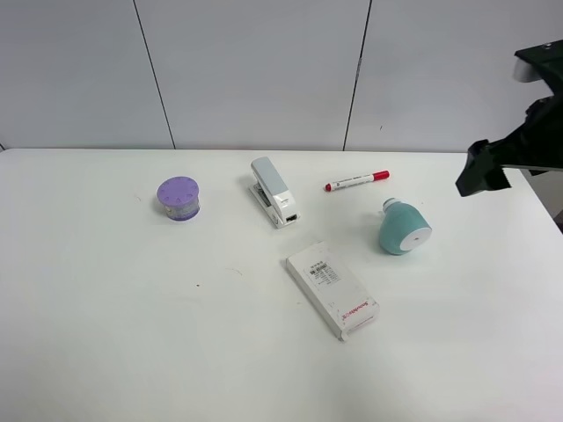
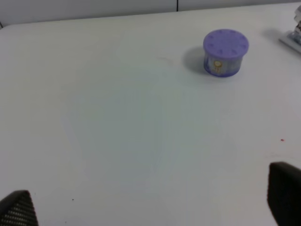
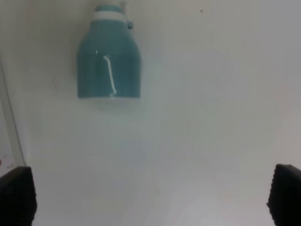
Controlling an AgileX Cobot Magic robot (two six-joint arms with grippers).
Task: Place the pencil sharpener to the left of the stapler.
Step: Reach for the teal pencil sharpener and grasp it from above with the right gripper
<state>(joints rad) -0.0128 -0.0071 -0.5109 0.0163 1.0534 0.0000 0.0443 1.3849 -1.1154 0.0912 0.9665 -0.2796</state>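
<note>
The teal pencil sharpener [image 1: 403,229] lies on its side on the white table, its white round face toward the front right. The pale grey-white stapler [image 1: 273,191] sits left of it, near the table's middle back. My right gripper [image 1: 481,171] hovers above the table's back right, up and to the right of the sharpener. In the right wrist view the sharpener [image 3: 109,56] lies well beyond the open right gripper [image 3: 150,200], which holds nothing. My left gripper [image 2: 150,205] is open over bare table, and its arm is out of the exterior view.
A purple-lidded round jar [image 1: 179,198] [image 2: 225,52] stands left of the stapler. A red-capped marker [image 1: 356,181] lies behind the sharpener. A flat white box [image 1: 332,288] lies in front, between stapler and sharpener. A sliver of the stapler [image 2: 295,34] shows in the left wrist view.
</note>
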